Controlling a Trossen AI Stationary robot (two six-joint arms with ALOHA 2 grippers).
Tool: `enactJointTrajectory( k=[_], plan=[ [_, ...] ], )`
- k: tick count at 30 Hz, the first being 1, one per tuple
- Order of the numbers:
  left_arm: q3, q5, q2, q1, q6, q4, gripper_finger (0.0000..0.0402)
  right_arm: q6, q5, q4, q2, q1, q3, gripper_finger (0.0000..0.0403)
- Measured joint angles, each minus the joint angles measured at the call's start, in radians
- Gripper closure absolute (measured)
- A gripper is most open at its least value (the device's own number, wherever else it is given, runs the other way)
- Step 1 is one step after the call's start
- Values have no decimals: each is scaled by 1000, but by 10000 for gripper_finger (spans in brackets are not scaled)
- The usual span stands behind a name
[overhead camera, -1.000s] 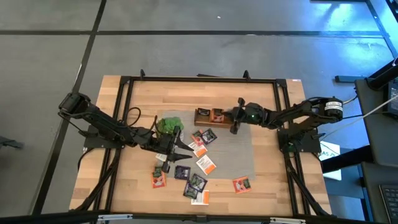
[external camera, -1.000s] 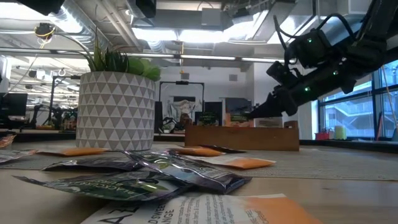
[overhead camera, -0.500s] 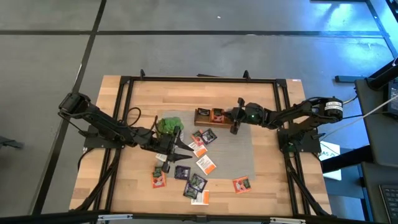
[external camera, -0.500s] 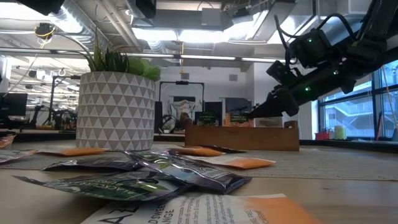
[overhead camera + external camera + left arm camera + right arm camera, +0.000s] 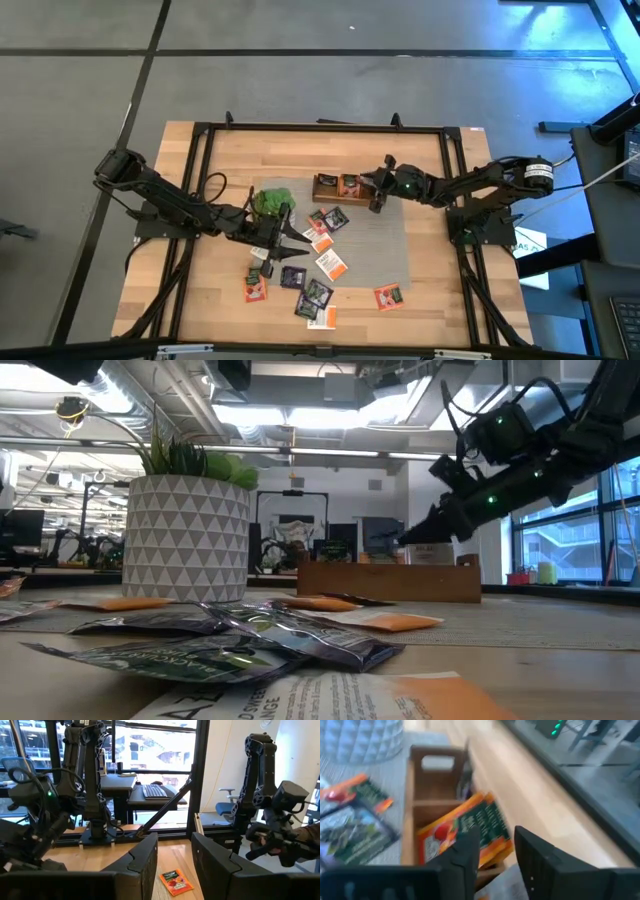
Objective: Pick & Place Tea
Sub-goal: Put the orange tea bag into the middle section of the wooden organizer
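Observation:
Several tea sachets (image 5: 330,264), orange-red, dark and white, lie flat on a grey mat. My left gripper (image 5: 292,238) is open and high over them, just to the right of the potted plant (image 5: 270,202). In its wrist view an orange sachet (image 5: 176,881) lies on the table ahead of the gripper (image 5: 174,845). My right gripper (image 5: 372,190) hangs open above the right end of the wooden box (image 5: 335,186). An orange sachet (image 5: 470,832) leans inside the middle compartment. A dark sachet (image 5: 465,775) stands in the far compartment.
The plant's white patterned pot (image 5: 187,530) stands to the left of the box (image 5: 390,580) in the low view, with sachets (image 5: 290,635) lying in front. A black frame (image 5: 320,128) runs round the table edges. Bare wood lies to the right of the mat.
My right gripper has risen a little above the box's right end. The left arm and the sachets on the mat have kept still.

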Motion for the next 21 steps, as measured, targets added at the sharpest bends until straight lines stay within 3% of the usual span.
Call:
enactJointTrajectory(
  k=[7,15,21],
  plan=[
    [1,5,17,0,-12,-3,284,50,-33,-5,-161,48,4,254],
    [92,12,106,43,-20,-89,283,24,-343,-47,-331,226,4,254],
    [217,39,239,93,-41,-150,281,19,-278,-80,-382,390,5,254]
  ],
)
